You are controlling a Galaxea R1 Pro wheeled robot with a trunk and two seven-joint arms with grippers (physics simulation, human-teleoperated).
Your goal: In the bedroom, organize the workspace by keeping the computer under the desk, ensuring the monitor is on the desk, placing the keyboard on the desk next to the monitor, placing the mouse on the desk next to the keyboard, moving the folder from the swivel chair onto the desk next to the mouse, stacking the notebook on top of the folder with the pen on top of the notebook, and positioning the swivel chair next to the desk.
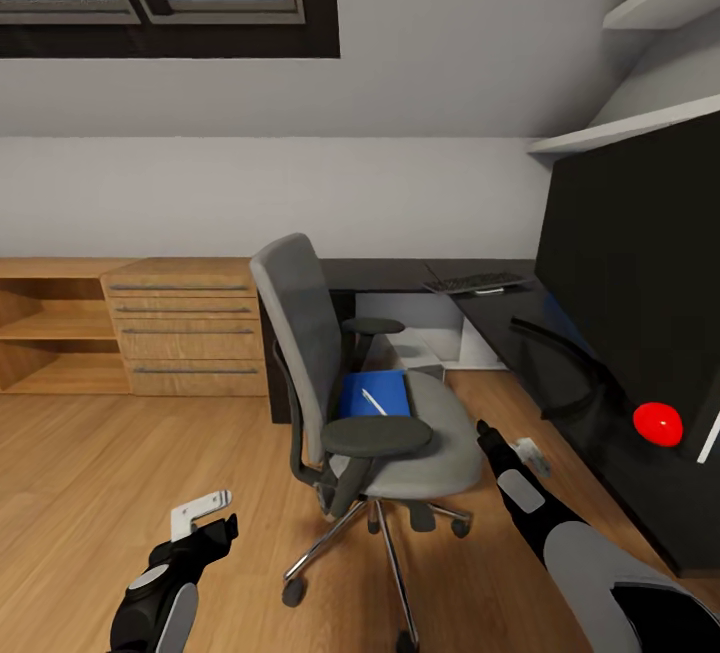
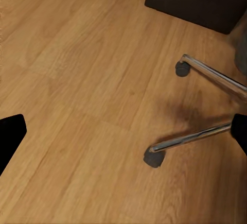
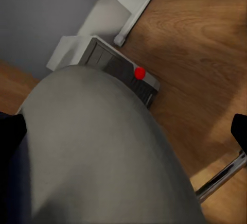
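Note:
The grey swivel chair (image 1: 330, 373) stands on the wooden floor, in front of the black desk (image 1: 520, 338). On its seat lies the blue folder (image 1: 380, 388) with the white pen (image 1: 374, 401) on top. The keyboard (image 1: 476, 282) rests in the desk's far corner. The big black monitor (image 1: 640, 263) fills the right side, its red dot low on it. The grey computer (image 3: 121, 72) sits under the desk beyond the seat (image 3: 92, 152). My left gripper (image 1: 208, 523) (image 2: 123, 136) hangs open over the floor near the chair's casters (image 2: 153, 158). My right gripper (image 1: 508, 443) (image 3: 123, 131) is open beside the seat's right edge. Mouse and notebook are out of view.
A light wooden chest of drawers (image 1: 185, 323) and an open shelf unit (image 1: 55, 328) line the back wall on the left. Wall shelves (image 1: 630, 128) hang above the monitor. The chair's chrome legs (image 2: 211, 74) spread over the floor (image 1: 90, 493), which is bare at the left.

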